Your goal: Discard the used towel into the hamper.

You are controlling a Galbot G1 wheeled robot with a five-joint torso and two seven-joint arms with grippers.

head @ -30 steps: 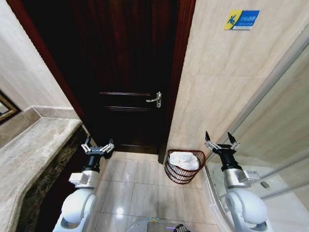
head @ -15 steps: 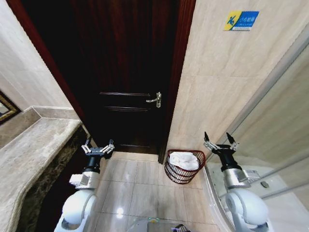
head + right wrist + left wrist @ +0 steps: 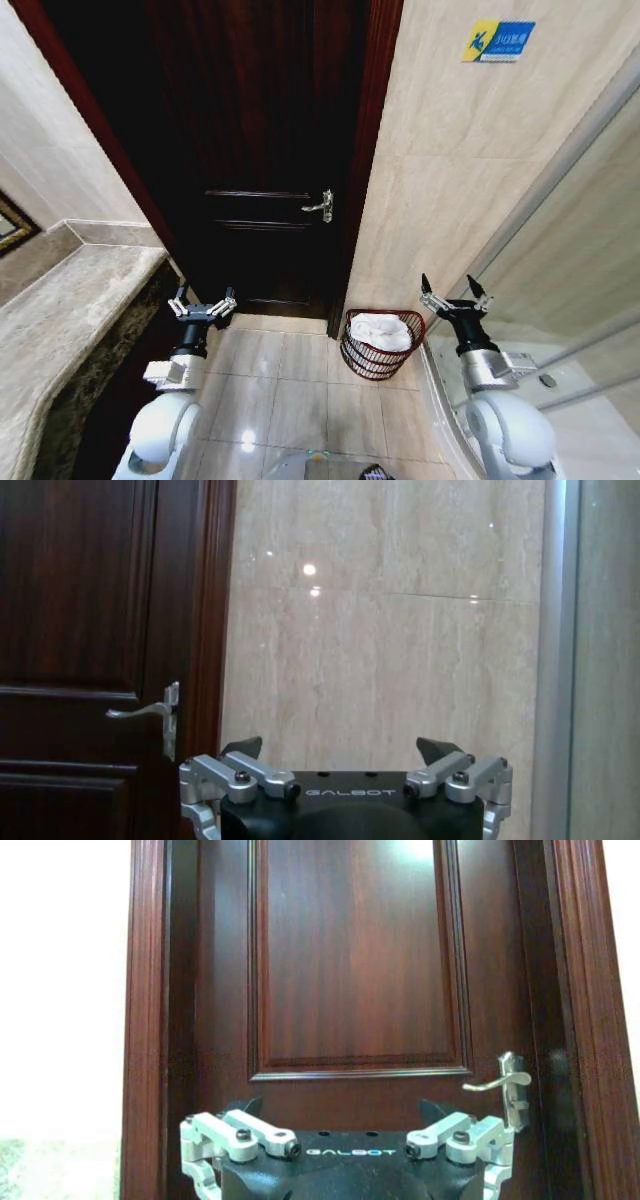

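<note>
The hamper (image 3: 381,358), a round dark reddish wire basket, stands on the floor by the wall to the right of the door. A white towel (image 3: 381,331) lies crumpled inside it. My right gripper (image 3: 456,292) is open, raised beside and above the hamper's right rim, holding nothing. My left gripper (image 3: 203,303) is open too, held up on the left in front of the door, well away from the hamper. In the wrist views each gripper (image 3: 341,1108) (image 3: 341,748) points at the door and wall with empty fingers.
A dark wooden door (image 3: 262,150) with a silver lever handle (image 3: 320,207) is shut ahead. A marble counter (image 3: 70,310) runs along the left. A glass shower screen (image 3: 560,290) and a curved rim stand on the right. Tiled floor (image 3: 270,385) lies between.
The head camera has shifted slightly. Both grippers stay open and raised, and the towel rests in the hamper as before.
</note>
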